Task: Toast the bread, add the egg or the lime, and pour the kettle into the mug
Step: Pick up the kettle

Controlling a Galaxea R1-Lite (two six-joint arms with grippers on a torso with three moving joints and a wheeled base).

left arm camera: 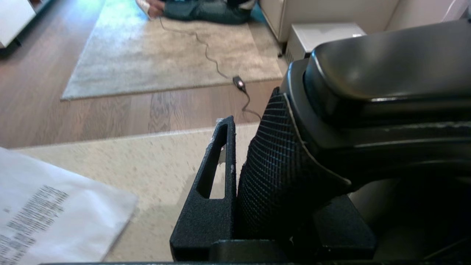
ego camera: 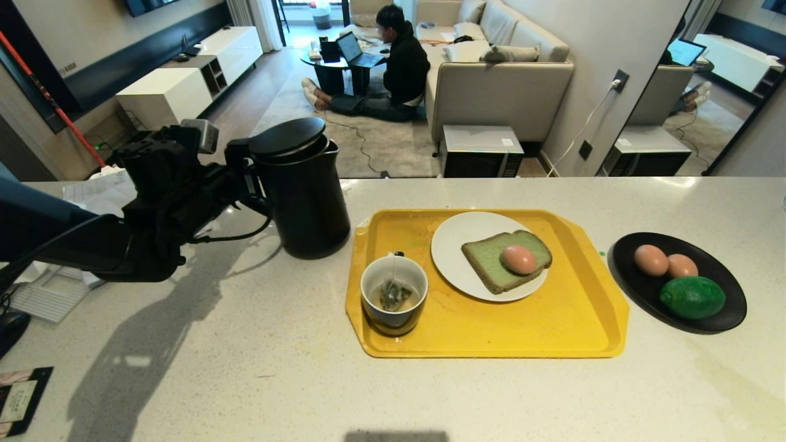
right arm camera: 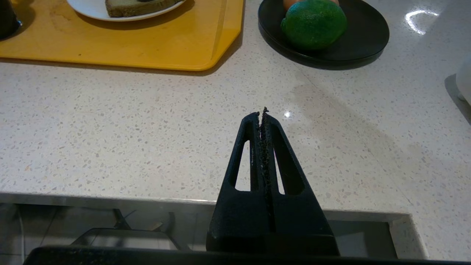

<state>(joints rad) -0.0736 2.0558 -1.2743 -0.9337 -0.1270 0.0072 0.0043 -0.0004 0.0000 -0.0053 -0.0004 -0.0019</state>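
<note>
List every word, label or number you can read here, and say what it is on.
None can be read.
Printed sheet on the counter: lines of print, too blurred to read.
Dark card at the counter's near left corner: label too small to read.
Kettle, mug, yellow tray: no markings visible.

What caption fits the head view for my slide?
Left gripper clamps the kettle handle beside a yellow tray holding mug and egg-topped bread.

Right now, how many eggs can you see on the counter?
3. One egg lies on the bread on the white plate; two eggs sit touching on the black plate, beside the lime. None looks hidden.
</note>
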